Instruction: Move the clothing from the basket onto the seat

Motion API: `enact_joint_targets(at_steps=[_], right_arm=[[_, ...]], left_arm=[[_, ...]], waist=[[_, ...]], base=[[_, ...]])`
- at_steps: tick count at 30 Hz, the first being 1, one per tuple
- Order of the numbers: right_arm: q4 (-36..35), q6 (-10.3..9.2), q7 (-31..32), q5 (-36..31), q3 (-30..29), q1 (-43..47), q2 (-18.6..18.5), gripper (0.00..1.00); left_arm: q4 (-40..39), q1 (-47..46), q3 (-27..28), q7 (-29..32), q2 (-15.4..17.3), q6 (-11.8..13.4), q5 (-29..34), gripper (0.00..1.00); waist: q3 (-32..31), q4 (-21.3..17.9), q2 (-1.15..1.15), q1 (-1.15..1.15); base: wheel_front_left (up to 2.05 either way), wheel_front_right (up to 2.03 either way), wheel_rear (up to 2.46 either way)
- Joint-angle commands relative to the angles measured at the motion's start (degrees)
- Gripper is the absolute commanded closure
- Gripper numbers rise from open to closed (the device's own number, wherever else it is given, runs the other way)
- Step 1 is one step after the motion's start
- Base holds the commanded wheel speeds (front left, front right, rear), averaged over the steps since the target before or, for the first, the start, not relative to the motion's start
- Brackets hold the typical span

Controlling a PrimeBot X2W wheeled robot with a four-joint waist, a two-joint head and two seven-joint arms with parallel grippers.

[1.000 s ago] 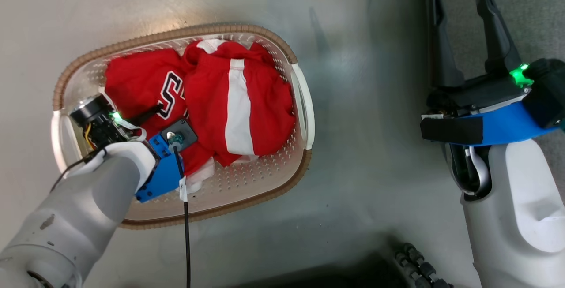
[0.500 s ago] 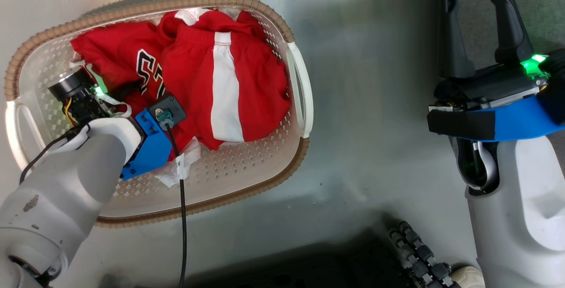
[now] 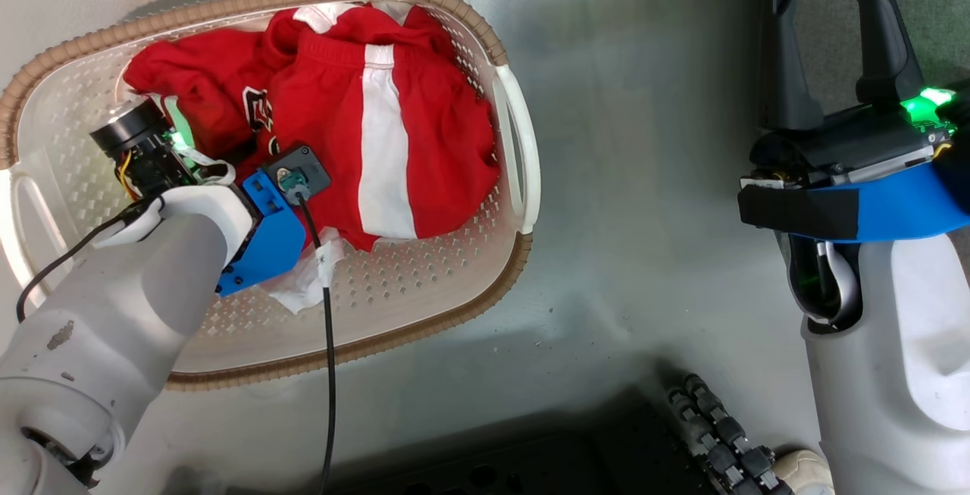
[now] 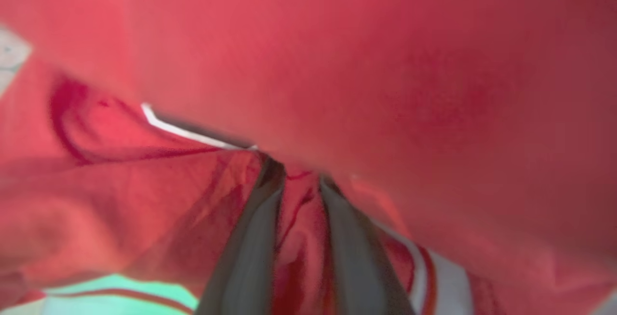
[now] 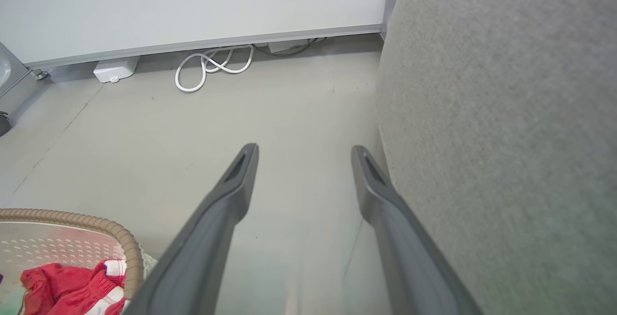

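Two red white-striped garments (image 3: 424,146) tangled: left end effector (image 4: 300,176), pinching cloth, may drag both; right end effector (image 5: 303,150) spread wide.

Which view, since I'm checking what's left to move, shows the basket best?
The head view: it looks down on the basket nearly whole, rim, handle and the clothing heaped inside. The right wrist view catches one corner of its rim. The left wrist view sits too close against the clothing to make the basket out.

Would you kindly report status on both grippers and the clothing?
Left gripper shut on clothing, inside basket. Right gripper open, empty, beside seat. Nothing seen in the way.
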Motion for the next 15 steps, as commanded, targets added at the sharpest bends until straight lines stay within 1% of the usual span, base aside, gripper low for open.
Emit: enact_joint_targets(at_steps=[1, 8, 15], right_arm=[[0.4, 0.01, -0.2, 0.3, -0.6, -1.3, -0.4, 0.00], [0.8, 0.01, -0.2, -0.5, -0.7, -1.2, -0.4, 0.00], [1.3, 0.01, -0.2, -1.7, -1.4, -0.8, -0.3, 0.00]], left_arm=[[0.7, 0.2, -0.2, 1.3, 0.7, 0.2, 0.2, 1.00], [-0.1, 0.6, -0.2, 1.3, -0.3, 0.2, -0.2, 1.00], [-1.2, 0.8, -0.2, -0.8, -2.1, 0.2, -1.8, 1.00]], waist=[[-0.1, 0.2, 0.00, 0.00], [-1.5, 1.0, 0.00, 0.00], [-4.2, 2.7, 0.00, 0.00]], base=[[0.00, 0.00, 0.00], [0.00, 0.00, 0.00], [0.00, 0.00, 0.00]])
